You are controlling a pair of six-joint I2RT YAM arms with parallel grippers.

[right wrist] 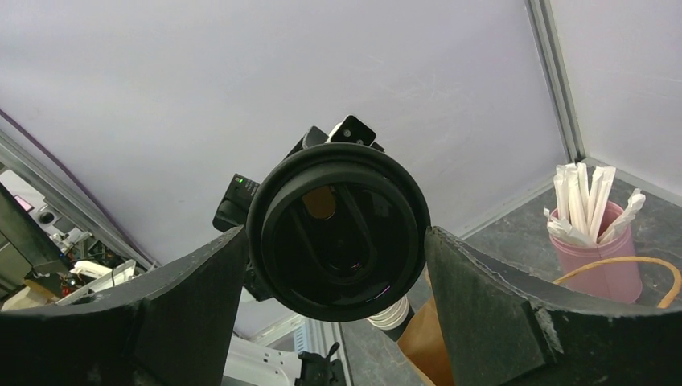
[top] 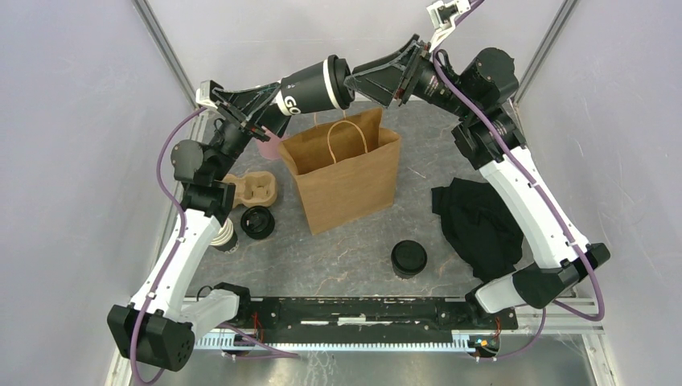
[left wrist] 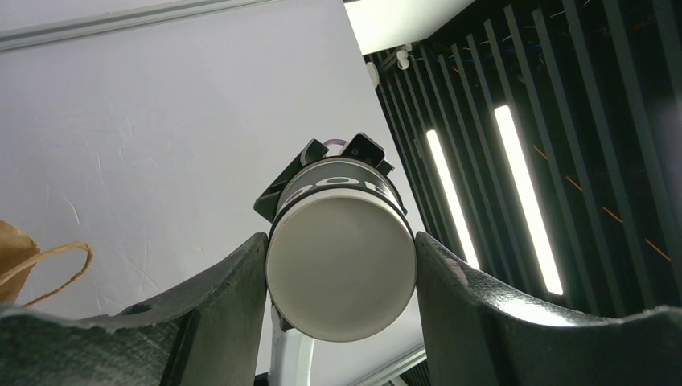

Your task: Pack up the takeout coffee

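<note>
A dark takeout coffee cup (top: 310,90) with a black lid hangs on its side in the air, above the open brown paper bag (top: 346,173). My left gripper (top: 273,111) is shut on its base end; the pale cup bottom (left wrist: 341,269) fills the space between its fingers. My right gripper (top: 354,83) is closed round the lid end, with the black lid (right wrist: 338,233) pressed between its fingers. A second lidded cup (top: 408,259) stands in front of the bag. Another lidded cup (top: 257,222) and a cup (top: 225,236) half hidden under my left arm stand to the left.
A cardboard cup carrier (top: 256,190) lies left of the bag. A pink cup of white sticks (right wrist: 599,257) stands left of the bag. A black cloth (top: 478,221) lies to the right. White walls enclose the table on three sides.
</note>
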